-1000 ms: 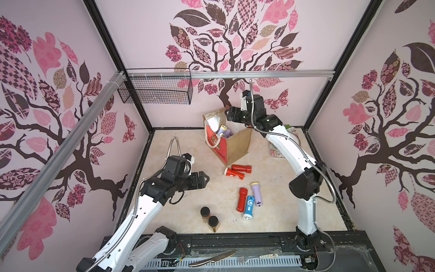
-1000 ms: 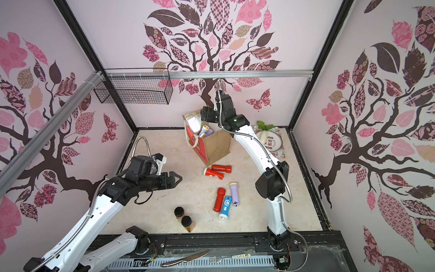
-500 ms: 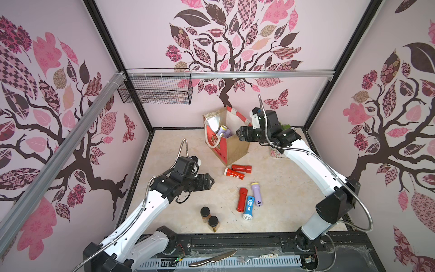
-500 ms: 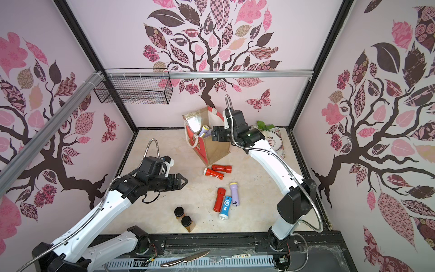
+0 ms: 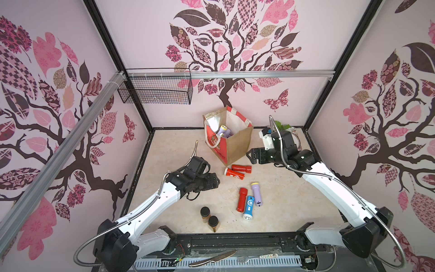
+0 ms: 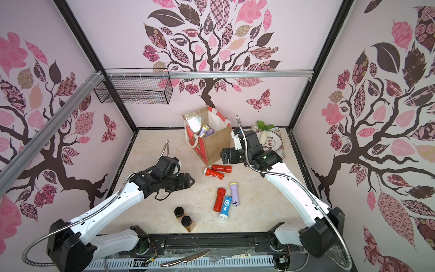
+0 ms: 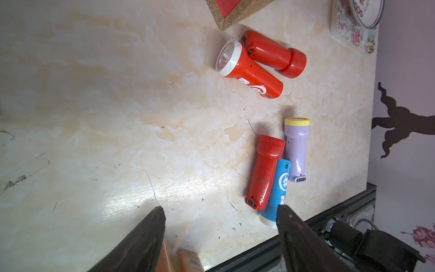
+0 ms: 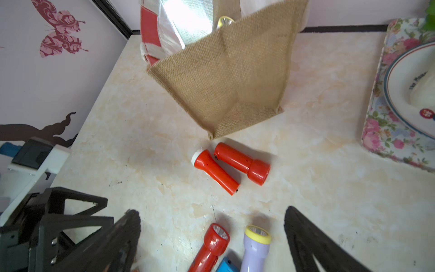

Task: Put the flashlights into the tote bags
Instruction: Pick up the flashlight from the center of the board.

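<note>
Though small, emblem (image 7: 284,181) on blue flashlight (image 7: 275,203)

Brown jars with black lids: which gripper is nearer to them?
Left. The left gripper hovers just beyond the brown jars, while the right gripper sits farther back, beside the tote bag.

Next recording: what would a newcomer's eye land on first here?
A tan jute tote bag with a red front panel stands at the back of the table, lilac flashlights poking up inside. Two red flashlights lie at its foot and a red, blue and lilac trio nearer the front. The left gripper and right gripper both hang open, empty.
</note>
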